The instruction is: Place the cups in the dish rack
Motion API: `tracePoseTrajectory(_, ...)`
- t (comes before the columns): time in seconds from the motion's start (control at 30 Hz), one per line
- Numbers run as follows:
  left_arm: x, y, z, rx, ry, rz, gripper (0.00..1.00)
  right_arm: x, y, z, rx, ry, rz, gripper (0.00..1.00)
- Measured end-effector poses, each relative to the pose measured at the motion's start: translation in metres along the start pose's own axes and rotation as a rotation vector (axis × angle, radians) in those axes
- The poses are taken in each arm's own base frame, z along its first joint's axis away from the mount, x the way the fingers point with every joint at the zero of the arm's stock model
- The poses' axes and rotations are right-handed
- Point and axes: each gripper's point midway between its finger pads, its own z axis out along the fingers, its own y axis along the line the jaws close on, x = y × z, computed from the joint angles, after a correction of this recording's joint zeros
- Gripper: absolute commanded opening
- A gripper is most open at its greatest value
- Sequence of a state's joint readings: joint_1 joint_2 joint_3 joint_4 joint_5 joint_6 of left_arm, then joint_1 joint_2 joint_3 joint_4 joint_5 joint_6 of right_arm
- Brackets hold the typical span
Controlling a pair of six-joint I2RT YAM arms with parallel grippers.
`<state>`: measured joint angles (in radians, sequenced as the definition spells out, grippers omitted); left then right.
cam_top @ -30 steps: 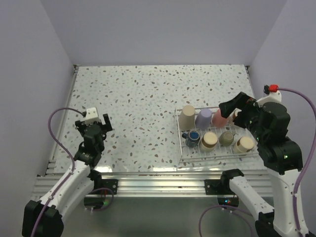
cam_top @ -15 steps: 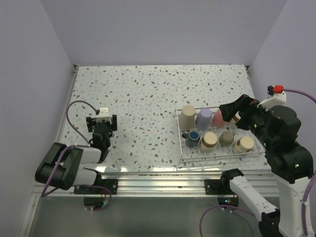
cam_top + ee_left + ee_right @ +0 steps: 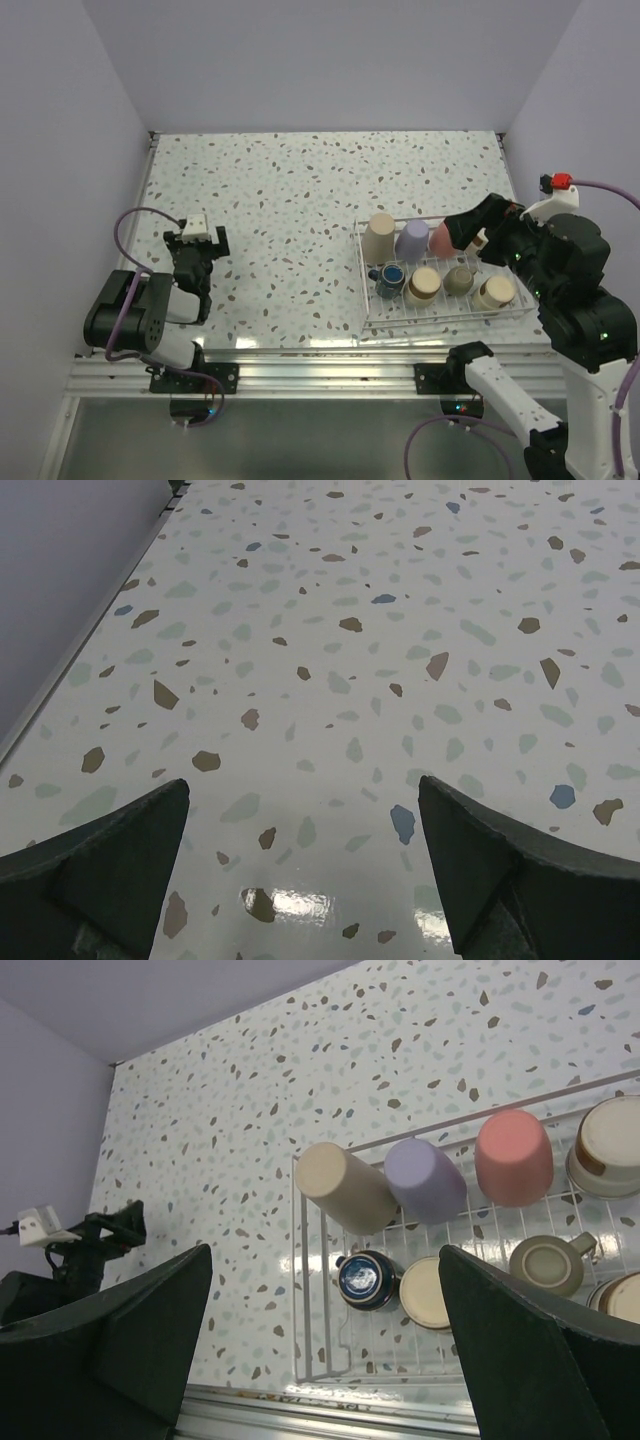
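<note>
left gripper [image 3: 196,245]: far left, low over the glossy speckled terrazzo-pattern table [image 3: 300,190]. Fingers spread wide with nothing between them, well apart from the rack.

Thin silvery-wire dish rack [image 3: 296,1300]: on the right side of the table, holding every cup. Count from the right wrist view is 8:
- 3 plastic tumblers standing mouth down in the back row: beige tumbler [image 3: 345,1188], lavender tumbler [image 3: 425,1180], coral-red tumbler [image 3: 513,1157].
- 1 small black handled mug [image 3: 360,1278], mouth up, blue inside, front left.
- 4 short pale cups: cream cup [image 3: 425,1293] just right of the mug, greyish handled cup [image 3: 545,1265], brown-rimmed cup [image 3: 610,1158] at back right, front-right cup [image 3: 620,1295].

Hard to read:
- The brown-rimmed cup is cut by the frame edge in the wrist view, and the arm covers it from above.
- The front-right cup sits partly behind a finger.
- Can't tell the material of the short cups.
- The rack's prongs can't be made out.

right gripper [image 3: 468,228]: raised over the rack's back right corner, fingers well apart, holding nothing.
</note>
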<state>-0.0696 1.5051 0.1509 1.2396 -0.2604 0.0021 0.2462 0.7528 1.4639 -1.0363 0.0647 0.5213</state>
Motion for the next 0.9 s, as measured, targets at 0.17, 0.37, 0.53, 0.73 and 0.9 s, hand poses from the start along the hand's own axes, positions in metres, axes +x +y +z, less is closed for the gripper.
tracePoseTrajectory(0.17,-0.005,-0.003,0.001,0.017,-0.019,-0.014,1.00,0.003,-0.001,0.003,0.004,0.006,-0.001,0.98)
tracePoseTrajectory(0.37,-0.006,-0.004,0.001,0.020,-0.024,-0.015,1.00,0.013,-0.014,0.004,0.042,0.008,-0.005,0.99)
tracePoseTrajectory(0.53,-0.006,-0.004,0.001,0.020,-0.024,-0.015,1.00,0.013,-0.018,-0.006,0.037,-0.030,-0.006,0.99)
tracePoseTrajectory(0.73,-0.006,-0.004,0.001,0.022,-0.025,-0.015,1.00,0.021,-0.020,-0.009,0.022,-0.039,0.004,0.99)
tracePoseTrajectory(0.9,-0.007,-0.004,0.001,0.022,-0.028,-0.016,1.00,0.030,-0.023,-0.006,0.018,-0.033,-0.005,0.99)
